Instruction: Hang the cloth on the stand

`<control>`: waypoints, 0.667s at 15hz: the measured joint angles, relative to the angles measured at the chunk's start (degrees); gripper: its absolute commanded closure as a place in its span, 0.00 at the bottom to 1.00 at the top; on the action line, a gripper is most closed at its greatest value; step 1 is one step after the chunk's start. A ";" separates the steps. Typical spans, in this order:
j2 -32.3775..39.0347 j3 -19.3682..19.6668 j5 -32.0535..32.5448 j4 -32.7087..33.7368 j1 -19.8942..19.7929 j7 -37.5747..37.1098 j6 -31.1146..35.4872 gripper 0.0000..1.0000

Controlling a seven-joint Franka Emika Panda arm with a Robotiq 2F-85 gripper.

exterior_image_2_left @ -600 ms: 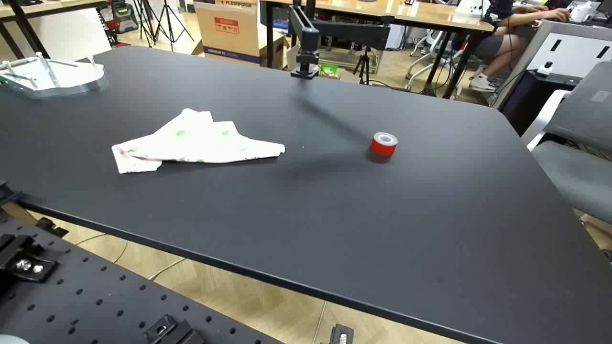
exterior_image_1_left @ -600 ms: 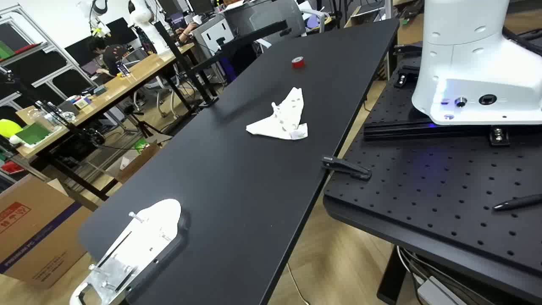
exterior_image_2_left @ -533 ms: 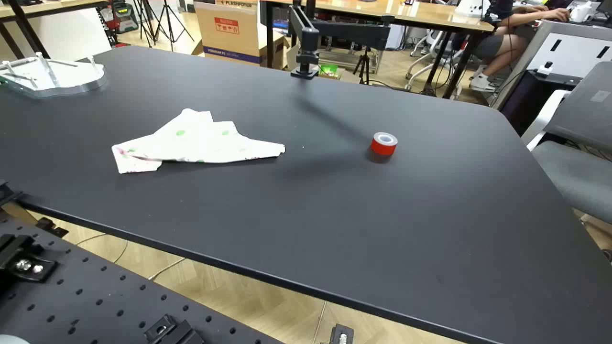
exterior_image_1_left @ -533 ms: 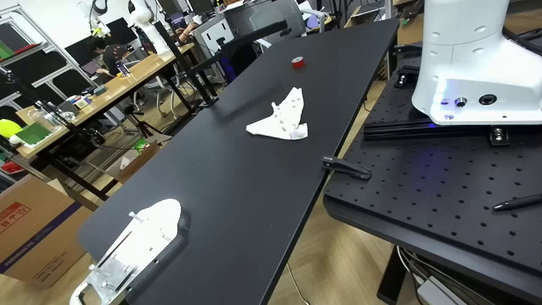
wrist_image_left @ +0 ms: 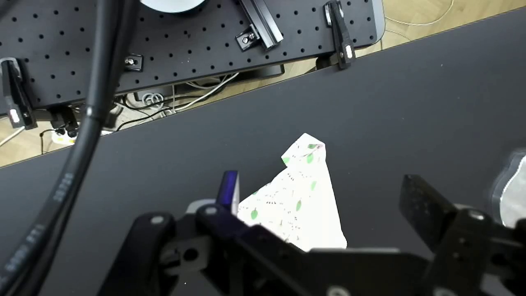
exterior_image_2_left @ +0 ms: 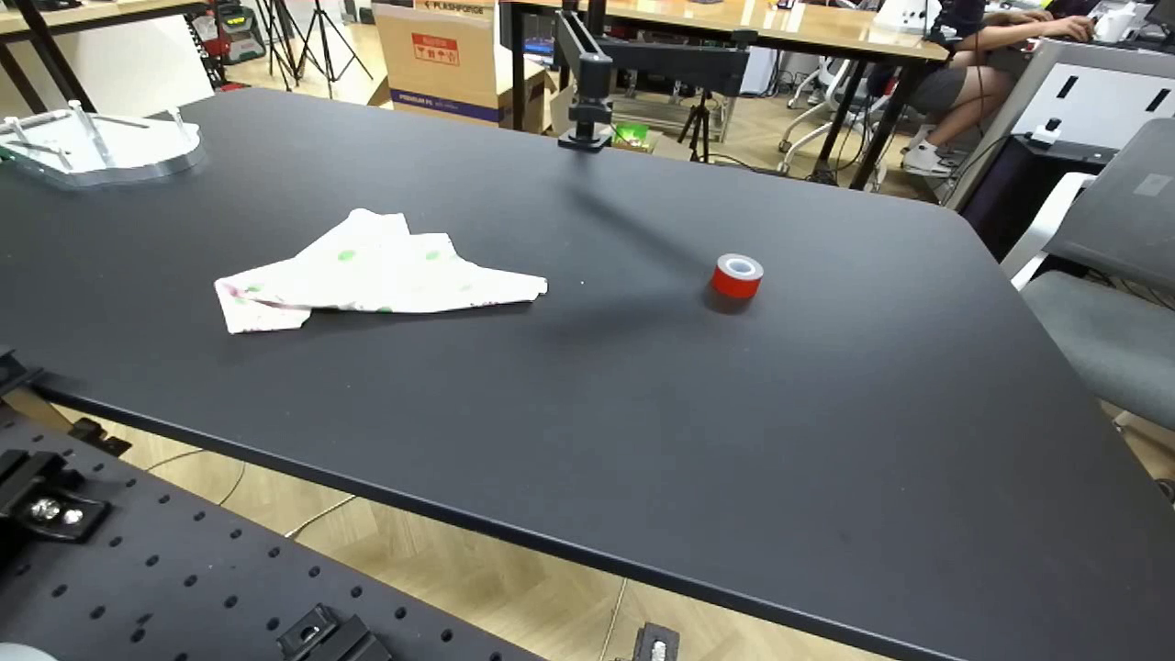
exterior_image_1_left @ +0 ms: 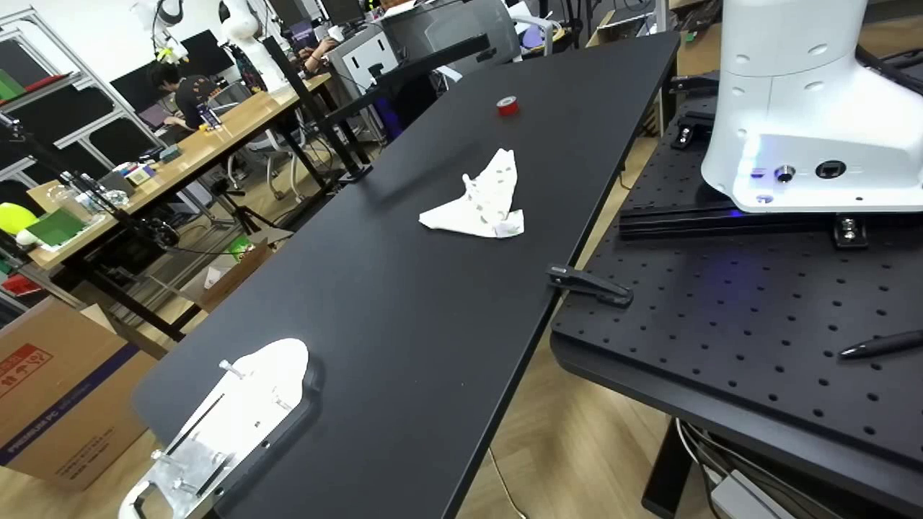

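A: Right up close in the wrist view, a thick black cable runs down the left side, and here's the gripper, fingers spread wide!

B: Broad gap between them, and look what's framed in it: the cloth, white with green leaves, folded and creased, lying on the black table!

A: One finger hides its left tip from this angle, and the gripper's dark body covers part of its lower edge. How high above? I can't judge.

B: Both exterior views back it up: cloth on the tabletop, a corner turned over. And there's a red tape roll, lying flat, apart from it.

A: On the cloth's opposite side, the pegged stand, pale and low, pegs jutting up, well apart! So the cloth lies between tape roll and stand.

B: Over at the table's far edge in an exterior view, a black post with a jointed bracket.

A: And beyond the table, a cardboard box on the floor near a wooden bench, with a seated person off to the right!
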State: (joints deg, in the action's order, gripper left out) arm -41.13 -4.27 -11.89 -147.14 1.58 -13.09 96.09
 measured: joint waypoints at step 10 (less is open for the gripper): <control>4.94 -4.57 10.74 -2.55 -3.12 -0.24 18.85 0.00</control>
State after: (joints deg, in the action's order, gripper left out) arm -36.19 -8.84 -1.15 -149.68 -1.54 -13.33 114.94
